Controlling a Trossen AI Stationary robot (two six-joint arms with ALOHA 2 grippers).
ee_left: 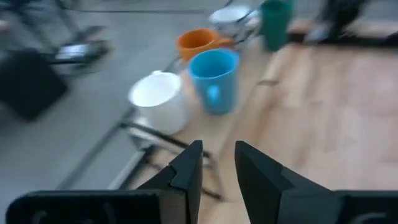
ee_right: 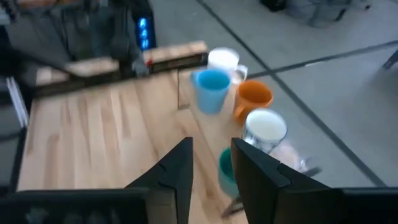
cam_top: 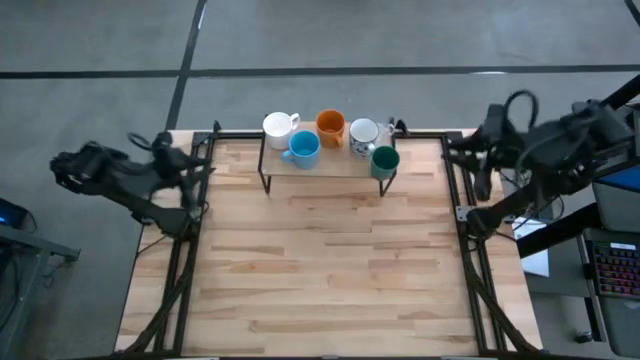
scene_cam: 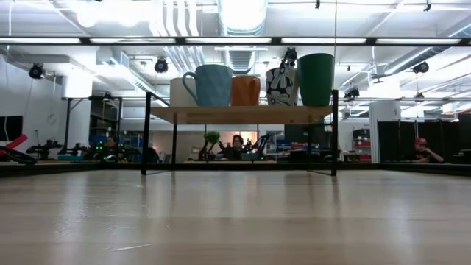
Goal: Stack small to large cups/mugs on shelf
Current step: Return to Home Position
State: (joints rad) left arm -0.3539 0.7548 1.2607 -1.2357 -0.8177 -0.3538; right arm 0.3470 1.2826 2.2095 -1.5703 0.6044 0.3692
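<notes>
The shelf (cam_top: 325,172), a low light-wood board on thin black legs, stands at the table's far middle. On it stand a white mug (cam_top: 280,126), a light blue mug (cam_top: 303,148), an orange mug (cam_top: 330,126), a greyish-white patterned mug (cam_top: 363,133) and a dark teal-green cup (cam_top: 385,160), each upright on its base. I cannot make out the tiny clear glass for sure. My left gripper (ee_left: 217,149) is moving at the table's far left edge (cam_top: 205,163). My right gripper (ee_right: 211,146) is moving at the far right edge (cam_top: 448,150). Both are empty, with a narrow gap between the fingers.
Black frame rails (cam_top: 185,250) run along the table's left and right sides (cam_top: 470,250). The wooden tabletop (cam_top: 325,270) lies bare in front of the shelf. In the low view, people sit in the room behind the table (scene_cam: 237,146).
</notes>
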